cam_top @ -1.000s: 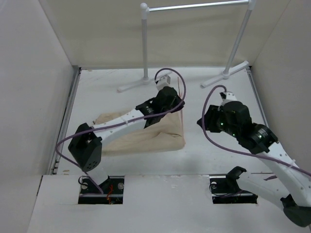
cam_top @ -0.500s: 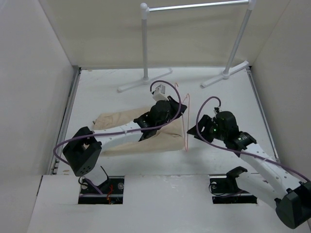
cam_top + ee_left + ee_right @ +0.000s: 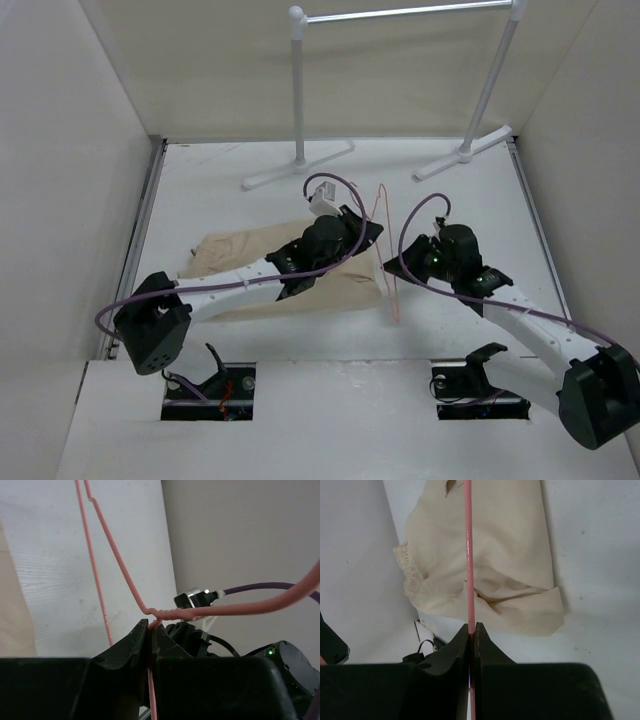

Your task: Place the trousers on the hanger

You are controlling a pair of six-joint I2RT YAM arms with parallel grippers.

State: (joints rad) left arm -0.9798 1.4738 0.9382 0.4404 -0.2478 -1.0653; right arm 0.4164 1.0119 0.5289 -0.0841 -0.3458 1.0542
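So that the hanger (image 3: 468,555) stands raised just beside the trousers (image 3: 490,545), my left gripper (image 3: 149,629) pinches what looks like its twisted neck and my right gripper (image 3: 471,628) clamps its wire.

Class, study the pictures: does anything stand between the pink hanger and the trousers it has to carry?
Nothing visible does. The left gripper and right gripper are both shut on the hanger, held close to the folded trousers. Only the left arm crosses above the cloth.
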